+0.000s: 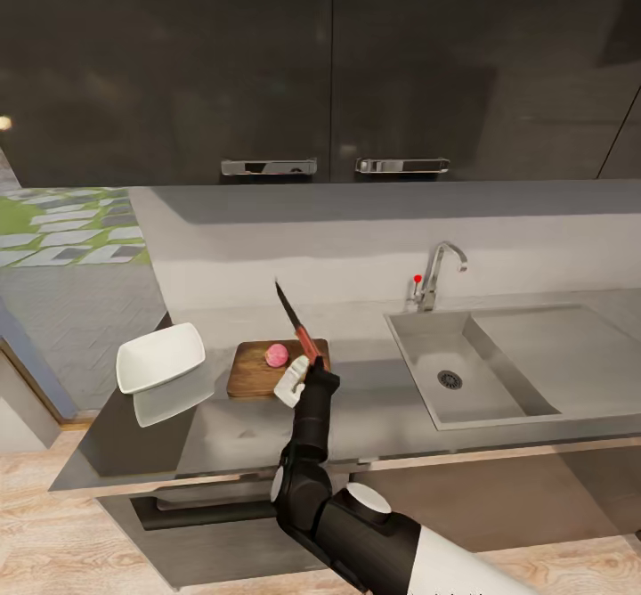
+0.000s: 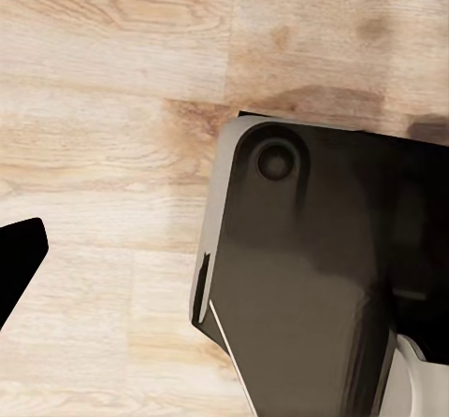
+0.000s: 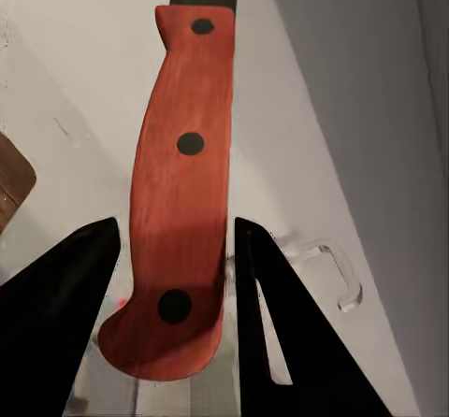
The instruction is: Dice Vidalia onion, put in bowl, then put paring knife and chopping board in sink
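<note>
My right gripper [image 1: 299, 379] is shut on the red-orange handle of the paring knife [image 1: 297, 323], whose dark blade points up and away over the chopping board [image 1: 251, 379]. The pinkish Vidalia onion [image 1: 277, 354] rests whole on the brown board, just beside the gripper. In the right wrist view the knife handle [image 3: 182, 193] sits between the two black fingers of the right gripper [image 3: 176, 232]. The white bowl [image 1: 160, 356] stands on the grey countertop [image 1: 374, 417] beside the board. The steel sink [image 1: 418, 346] lies on the board's other side. One dark fingertip [image 2: 19, 263] of my left gripper hangs over the wooden floor.
A chrome tap [image 1: 438, 273] with a red knob stands behind the basin, and a flat drainboard [image 1: 561, 354] extends beyond it. Dark wall cabinets [image 1: 329, 61] hang above. The countertop's corner ends near the bowl. The robot's dark base [image 2: 309, 277] is seen in the left wrist view.
</note>
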### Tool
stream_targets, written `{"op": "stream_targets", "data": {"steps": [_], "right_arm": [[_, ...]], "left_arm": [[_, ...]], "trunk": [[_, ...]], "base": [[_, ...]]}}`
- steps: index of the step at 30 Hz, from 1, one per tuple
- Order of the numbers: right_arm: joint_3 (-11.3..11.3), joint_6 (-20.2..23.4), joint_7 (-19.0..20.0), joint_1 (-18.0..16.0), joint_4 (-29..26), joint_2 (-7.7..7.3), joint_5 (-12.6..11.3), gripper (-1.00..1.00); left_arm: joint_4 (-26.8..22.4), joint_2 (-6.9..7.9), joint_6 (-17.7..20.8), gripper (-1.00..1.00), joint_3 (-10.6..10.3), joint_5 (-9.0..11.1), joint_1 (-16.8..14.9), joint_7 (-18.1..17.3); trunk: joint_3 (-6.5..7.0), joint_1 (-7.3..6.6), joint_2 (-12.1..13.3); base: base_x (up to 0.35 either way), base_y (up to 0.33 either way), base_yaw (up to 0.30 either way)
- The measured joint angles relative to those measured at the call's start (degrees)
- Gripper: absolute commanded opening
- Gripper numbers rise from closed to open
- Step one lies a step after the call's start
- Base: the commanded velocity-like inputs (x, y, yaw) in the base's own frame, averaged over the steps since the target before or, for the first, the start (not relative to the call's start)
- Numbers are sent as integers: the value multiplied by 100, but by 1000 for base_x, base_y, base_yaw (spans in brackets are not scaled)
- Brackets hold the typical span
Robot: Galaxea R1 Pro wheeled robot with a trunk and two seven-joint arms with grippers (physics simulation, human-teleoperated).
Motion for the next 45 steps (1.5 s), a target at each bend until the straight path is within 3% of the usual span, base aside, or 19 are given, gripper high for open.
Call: {"op": "stream_targets", "data": {"steps": [14, 17, 31, 45], "right_arm": [[-6, 5, 1520, -182, 714, 0, 178, -100], [-1, -6, 1668, -208, 743, 0, 267, -100], [-8, -29, 1706, -220, 717, 0, 354, -100], [16, -30, 1689, -220, 723, 0, 342, -100]], "left_arm": [[-9, 0, -1, 100, 0, 0, 0, 0], [-32, -1, -1, 100, 0, 0, 0, 0], [-18, 0, -1, 100, 0, 0, 0, 0], [-19, 0, 0, 100, 0, 0, 0, 1]], "trunk": [[0, 0, 0], [0, 0, 0], [0, 0, 0], [0, -2, 0]], "base": [[0, 0, 0], [0, 0, 0], [7, 4, 0], [200, 160, 0]]}}
